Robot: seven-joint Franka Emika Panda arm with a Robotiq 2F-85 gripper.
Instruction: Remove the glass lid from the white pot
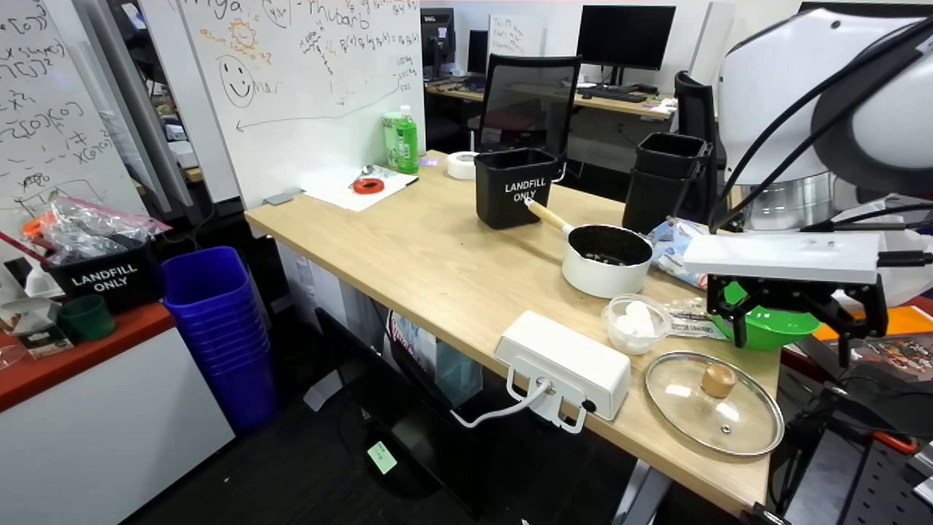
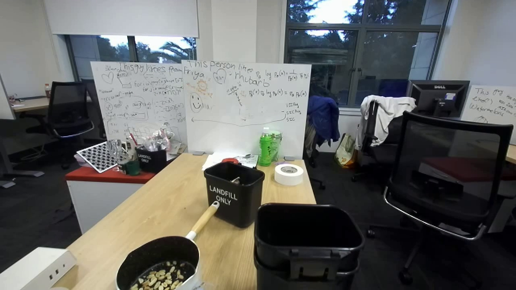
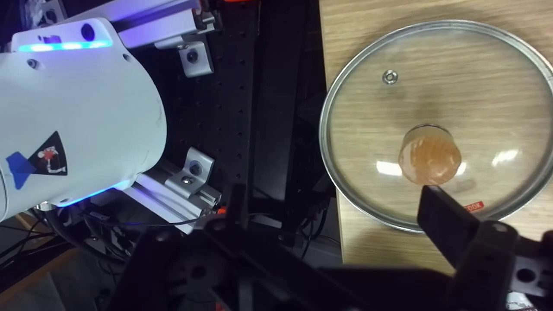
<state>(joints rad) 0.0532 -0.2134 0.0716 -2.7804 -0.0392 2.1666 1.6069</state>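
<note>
"You have a white box (image 1: 568, 357) at the edge of your table (image 1: 430, 248)."

"Yes, and just beside it you have a clear bowl (image 1: 618, 342) with white lumps (image 1: 633, 322) in it."

"You can see a packet (image 1: 696, 322) between that and your green bowl (image 1: 773, 334)."

"Far down, you have a red ring (image 1: 368, 190) on paper (image 1: 339, 192), near a green bottle (image 1: 407, 144)."

"And your white tape (image 2: 289, 180) is near the black bin (image 2: 250, 203)!"
</note>
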